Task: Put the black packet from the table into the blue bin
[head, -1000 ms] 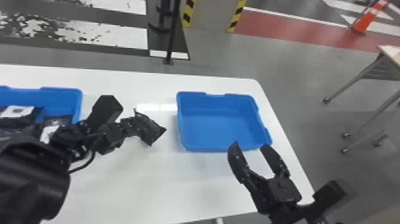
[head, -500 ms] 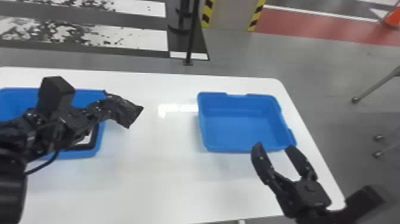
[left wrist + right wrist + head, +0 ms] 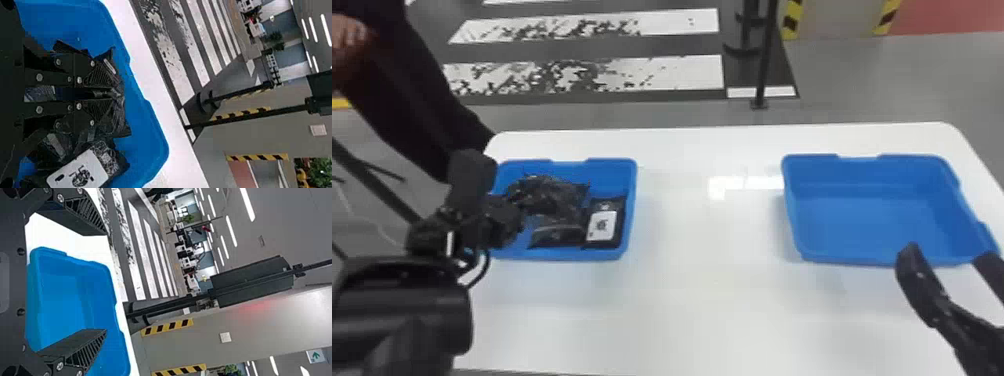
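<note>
The black packet [image 3: 547,192] is in the left pincer [image 3: 514,202], at or above the left bin [image 3: 632,205]; whether it touches what lies beneath, I cannot tell. The left wrist view shows the two ridged fingers [image 3: 96,74] pressed close together, pinching the packet, its crumpled wrapping spreading out past their tips. Those tips lie within the outline of the bin's rim.

Near the held packet, in the same blue bin, lies a labelled packet [image 3: 619,232], black with a white label facing up. Next to it is a glossy packet [image 3: 557,237], also dark, partly overlapped in the head view by the held one.

The left bin stands on the white tabletop [image 3: 707,290]. Well apart from it, toward the robot's right, stands the right bin [image 3: 862,220], also blue, its inner floor open to view. The right pincer [image 3: 949,255] is at the near side of that bin, its fingers spread wide, with part of the bin seen between them in the right wrist view.

Past the tabletop, a black post [image 3: 764,55] rises from a floor painted with worn white stripes [image 3: 677,72].
</note>
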Action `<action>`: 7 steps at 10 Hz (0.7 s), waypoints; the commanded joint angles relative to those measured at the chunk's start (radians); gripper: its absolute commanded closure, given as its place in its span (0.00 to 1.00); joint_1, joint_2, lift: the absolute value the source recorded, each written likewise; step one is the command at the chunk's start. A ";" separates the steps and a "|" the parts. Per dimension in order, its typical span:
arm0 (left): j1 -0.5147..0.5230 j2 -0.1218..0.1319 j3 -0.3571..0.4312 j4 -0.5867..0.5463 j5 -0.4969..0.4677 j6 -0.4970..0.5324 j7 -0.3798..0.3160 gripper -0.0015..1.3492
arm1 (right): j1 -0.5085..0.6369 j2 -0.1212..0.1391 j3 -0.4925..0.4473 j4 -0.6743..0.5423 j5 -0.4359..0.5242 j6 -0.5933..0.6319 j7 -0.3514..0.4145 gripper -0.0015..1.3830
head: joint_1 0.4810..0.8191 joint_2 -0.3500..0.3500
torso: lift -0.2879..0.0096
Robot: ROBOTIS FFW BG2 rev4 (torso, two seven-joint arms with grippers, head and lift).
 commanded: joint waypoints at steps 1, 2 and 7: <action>0.010 -0.016 -0.006 0.000 0.054 -0.012 0.001 0.37 | 0.000 0.001 0.000 0.002 0.000 0.000 0.000 0.10 | 0.63 0.68 | 0.60; 0.019 -0.023 -0.022 0.000 0.108 -0.037 0.001 0.15 | 0.002 0.001 0.000 0.002 -0.002 0.000 0.000 0.10 | 0.63 0.68 | 0.60; 0.294 -0.075 0.012 -0.187 0.433 -0.329 0.129 0.09 | 0.007 0.001 0.000 -0.008 -0.004 -0.002 0.000 0.10 | 0.63 0.59 | 0.60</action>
